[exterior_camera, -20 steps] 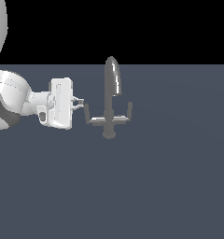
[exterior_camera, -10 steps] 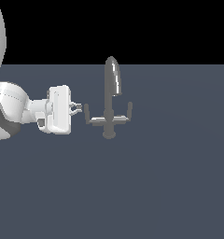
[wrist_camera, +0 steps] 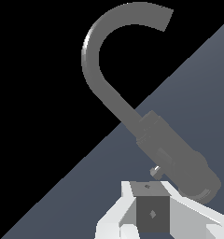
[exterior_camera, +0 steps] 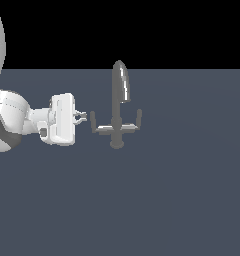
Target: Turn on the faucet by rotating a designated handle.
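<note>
Gripper [exterior_camera: 83,116]: horizontal on the arm's end, tips aimed at the faucet; short fingers close together, gap narrow, nothing held. In the wrist view the dark block was part of the gripper, not the handle's peg; whether the fingers flanked the peg or sat short of it could not be told.

Handle [exterior_camera: 96,125]: just ahead of the fingertips, a small gap showing in the exterior view; no contact seen.

Faucet [exterior_camera: 118,102]: directly beyond the handle, on the dark floor [exterior_camera: 142,200]; base farther from the gripper than the near peg.

Second lever [exterior_camera: 136,121]: on the far side of the spout from the gripper; not the target.

Handle axis: arm ran level, out from the stem toward the gripper; peg at its end stood upright. L-shape, long axis horizontal, roughly in line with the gripper's approach.

Spout: tall, upright; wrist view showed it hooking over at the top.

Handling, judged: rigid metal, smooth, likely slick; fixed to a pivot, so it should swing, not lift. No fragility expected.

Hold, judged: at the upright peg, farthest from the stem, for best leverage; push or pinch sideways around the stem.
</note>
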Tool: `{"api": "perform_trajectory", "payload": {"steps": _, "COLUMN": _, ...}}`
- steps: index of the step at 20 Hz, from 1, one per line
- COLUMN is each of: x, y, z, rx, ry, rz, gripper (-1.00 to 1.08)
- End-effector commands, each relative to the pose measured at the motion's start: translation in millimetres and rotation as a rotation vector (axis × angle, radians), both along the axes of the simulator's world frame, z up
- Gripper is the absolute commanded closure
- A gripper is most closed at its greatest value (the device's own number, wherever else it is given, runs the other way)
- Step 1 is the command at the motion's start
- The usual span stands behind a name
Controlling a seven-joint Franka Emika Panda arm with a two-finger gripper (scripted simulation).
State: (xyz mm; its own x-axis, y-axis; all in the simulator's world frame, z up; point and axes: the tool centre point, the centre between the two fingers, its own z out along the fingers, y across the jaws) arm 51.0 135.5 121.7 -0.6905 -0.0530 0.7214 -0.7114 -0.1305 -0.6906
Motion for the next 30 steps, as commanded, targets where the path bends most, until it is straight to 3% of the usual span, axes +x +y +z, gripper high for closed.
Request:
{"api": "perform_trajectory", "payload": {"steps": 1, "x": 1, "y": -4, "z": 2, "rx": -0.003, "ry": -0.005, "rz": -0.004, "gripper": 1.08}}
{"api": "perform_trajectory", "payload": {"steps": 7, "x": 8, "y": -32, "z": 8, "rx": -0.041, "ry": -0.019, "rz": -0.028, "gripper": 1.08}}
{"api": "perform_trajectory", "payload": {"steps": 13, "x": 9, "y": -35, "z": 8, "rx": -0.045, "ry": -0.019, "rz": -0.031, "gripper": 1.08}}
{"api": "perform_trajectory", "payload": {"steps": 30, "x": -30, "y": -40, "z": 23, "rx": -0.045, "ry": -0.019, "rz": -0.03, "gripper": 1.08}}
